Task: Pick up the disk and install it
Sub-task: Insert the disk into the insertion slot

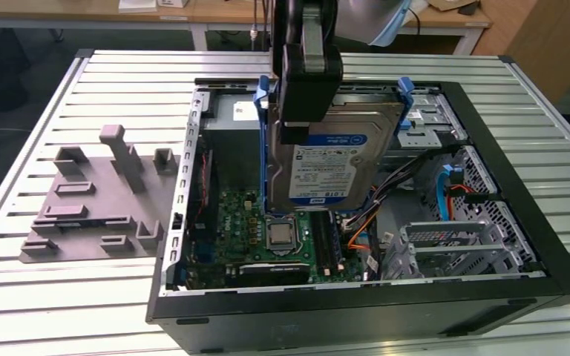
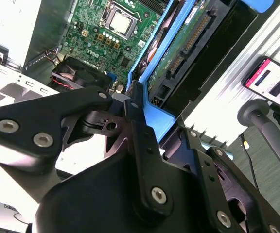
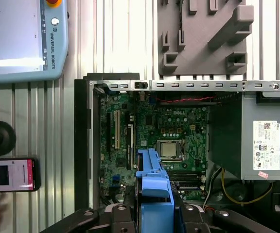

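Aloft, the gripper [image 1: 301,122] clamps the disk [image 1: 364,120], its white-and-blue label [image 1: 326,169] visible.

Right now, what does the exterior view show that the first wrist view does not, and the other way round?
Exterior view: the labelled face of the disk, held over the open case, with the end effector shut on it. First wrist view: a phone and a pendant. Both: the processor, the grey fixture block and the disk's blue bracket.
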Action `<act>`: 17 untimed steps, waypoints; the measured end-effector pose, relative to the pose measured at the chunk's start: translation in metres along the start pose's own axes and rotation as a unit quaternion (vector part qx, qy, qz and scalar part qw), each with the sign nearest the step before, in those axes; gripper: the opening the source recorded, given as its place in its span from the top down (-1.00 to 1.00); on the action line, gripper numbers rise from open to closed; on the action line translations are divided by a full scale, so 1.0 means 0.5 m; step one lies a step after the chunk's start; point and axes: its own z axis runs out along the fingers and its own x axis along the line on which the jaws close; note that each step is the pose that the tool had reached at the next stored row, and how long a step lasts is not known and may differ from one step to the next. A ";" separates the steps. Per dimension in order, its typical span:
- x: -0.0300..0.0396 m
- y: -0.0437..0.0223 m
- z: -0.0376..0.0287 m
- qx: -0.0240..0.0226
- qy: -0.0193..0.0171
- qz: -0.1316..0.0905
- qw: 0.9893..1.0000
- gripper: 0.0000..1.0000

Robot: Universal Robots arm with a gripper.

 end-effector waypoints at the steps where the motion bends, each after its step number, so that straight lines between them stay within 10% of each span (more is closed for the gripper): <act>1: 0.000 0.000 0.000 0.000 0.000 0.000 1.000 0.27; 17: 0.000 -0.001 0.000 0.000 0.000 0.000 1.000 0.27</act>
